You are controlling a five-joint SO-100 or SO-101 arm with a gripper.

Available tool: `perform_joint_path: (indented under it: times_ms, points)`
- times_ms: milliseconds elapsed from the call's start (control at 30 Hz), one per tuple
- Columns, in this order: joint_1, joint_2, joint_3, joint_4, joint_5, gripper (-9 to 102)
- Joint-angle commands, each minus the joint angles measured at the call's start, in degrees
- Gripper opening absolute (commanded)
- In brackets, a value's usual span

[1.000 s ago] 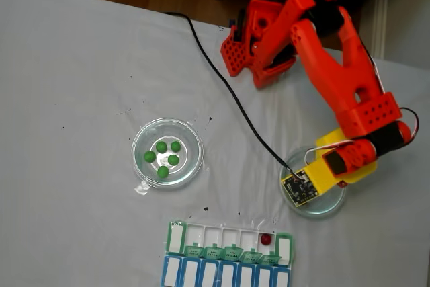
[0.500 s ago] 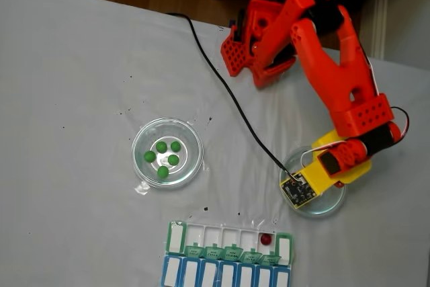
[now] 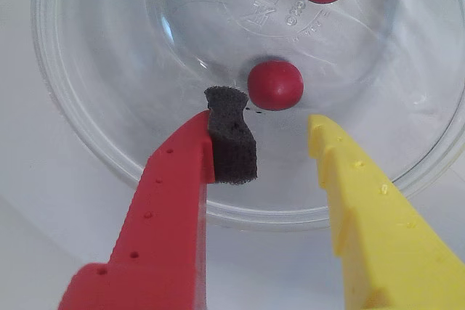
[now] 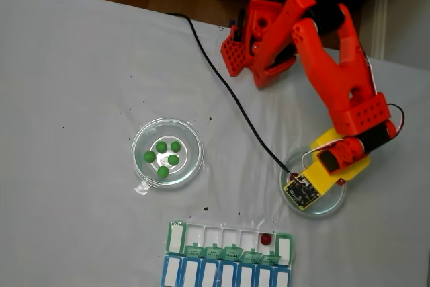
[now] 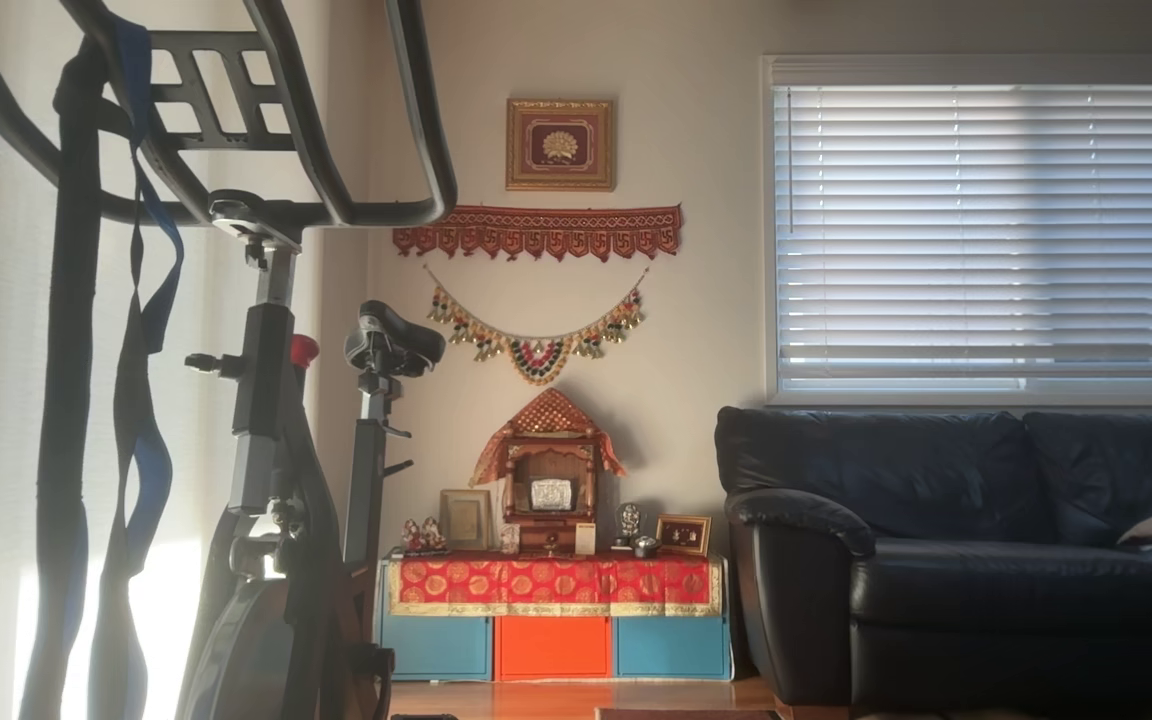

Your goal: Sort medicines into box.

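White table cloth (image 4: pixel 80 65) under everything. Orange arm (image 4: pixel 336 78) reaching from far side down over right-hand clear dish (image 4: pixel 336 205). Left-hand clear dish (image 4: pixel 167 153) holding five green balls (image 4: pixel 162 159). Green-lidded organizer row (image 4: pixel 228 240) at near edge, five middle lids open, end lids closed, one red ball (image 4: pixel 266 238) in compartment second from right; blue-lidded row (image 4: pixel 225 275) just nearer. In wrist view, gripper (image 3: pixel 270 136) spread apart, clamped on nothing, red finger with dark foam pad (image 3: pixel 231 136), yellow finger (image 3: pixel 363 208) opposite; two red balls (image 3: pixel 275 85) in dish, nearer one just beyond the foam pad.
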Motion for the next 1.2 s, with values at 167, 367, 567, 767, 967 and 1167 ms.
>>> perform_joint_path:
  times_ms: [167, 367, 567, 767, 967, 1167]
  points:
    - [-1.32, 3.78, 1.14, -2.37, -2.81, 16]
    - [-1.58, 2.20, 1.93, -3.96, -3.16, 15]
    - [-1.76, 0.88, 2.20, -4.39, -2.90, 14]
    - [-1.76, -2.99, 1.58, -5.36, -3.69, 14]
    - [-1.76, -4.31, 1.41, -5.19, -3.78, 14]
    - [-1.58, -3.60, -0.70, -2.20, -2.99, 14]
